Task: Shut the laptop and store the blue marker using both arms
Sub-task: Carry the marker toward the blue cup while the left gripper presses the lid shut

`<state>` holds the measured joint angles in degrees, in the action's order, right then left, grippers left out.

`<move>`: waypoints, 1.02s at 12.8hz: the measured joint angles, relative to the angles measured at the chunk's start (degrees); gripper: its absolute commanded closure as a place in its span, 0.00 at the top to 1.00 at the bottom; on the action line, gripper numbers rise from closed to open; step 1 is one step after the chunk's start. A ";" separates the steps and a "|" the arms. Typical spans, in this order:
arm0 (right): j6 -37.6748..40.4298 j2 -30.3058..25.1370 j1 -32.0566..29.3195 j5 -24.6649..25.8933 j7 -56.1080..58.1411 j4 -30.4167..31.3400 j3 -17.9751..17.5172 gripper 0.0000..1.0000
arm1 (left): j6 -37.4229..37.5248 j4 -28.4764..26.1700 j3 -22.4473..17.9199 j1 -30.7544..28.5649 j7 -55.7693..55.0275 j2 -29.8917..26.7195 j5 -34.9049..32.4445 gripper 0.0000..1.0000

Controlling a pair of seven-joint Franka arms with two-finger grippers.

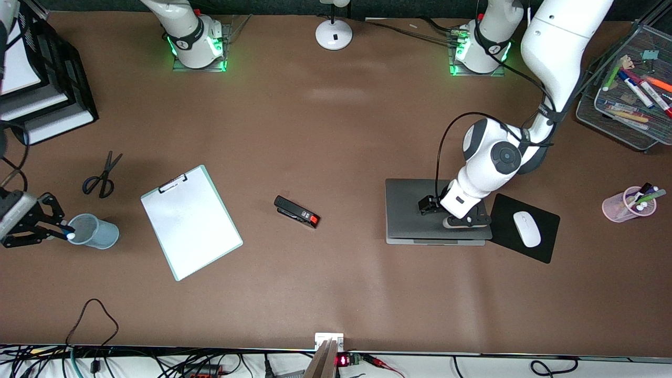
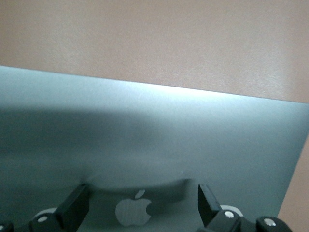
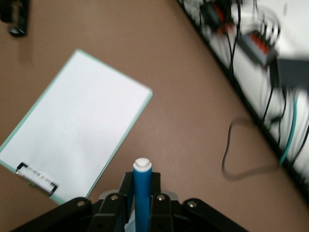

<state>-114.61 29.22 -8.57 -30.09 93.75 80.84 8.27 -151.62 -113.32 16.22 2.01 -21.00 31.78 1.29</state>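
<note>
- Laptop [image 1: 415,215] lies nearly closed, lid still slightly open, beside the mouse pad [image 1: 546,247] at the left arm's end of the table
- Left gripper [image 2: 140,208] rests on the lid, fingers [image 2: 75,205] spread, grasping nothing
- Right gripper [image 1: 58,231] is clenched on the marker [image 3: 142,193], over the cup [image 1: 94,231] near the clipboard [image 1: 191,220]

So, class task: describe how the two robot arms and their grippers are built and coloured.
Both arms are white and jointed; the left arm has dark grey joint bands and a looping black cable. Green lights glow at both bases. The left gripper and right gripper are black, with two fingers each.
</note>
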 measured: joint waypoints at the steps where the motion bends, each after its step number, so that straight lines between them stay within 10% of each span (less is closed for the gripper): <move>1: 0.65 -0.01 -0.66 -2.91 5.63 0.00 0.00 0.05 | -0.34 0.02 -0.01 0.00 0.00 0.44 0.00 1.00; 13: 21.41 2.63 -10.65 -11.65 45.33 0.14 0.00 0.05 | 2.47 1.90 -2.24 -0.35 0.67 -2.76 0.00 1.00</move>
<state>-93.21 31.85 -19.22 -41.74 139.08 80.98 8.27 -149.15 -111.42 13.98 1.66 -20.33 29.02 1.29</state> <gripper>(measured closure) 0.824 0.000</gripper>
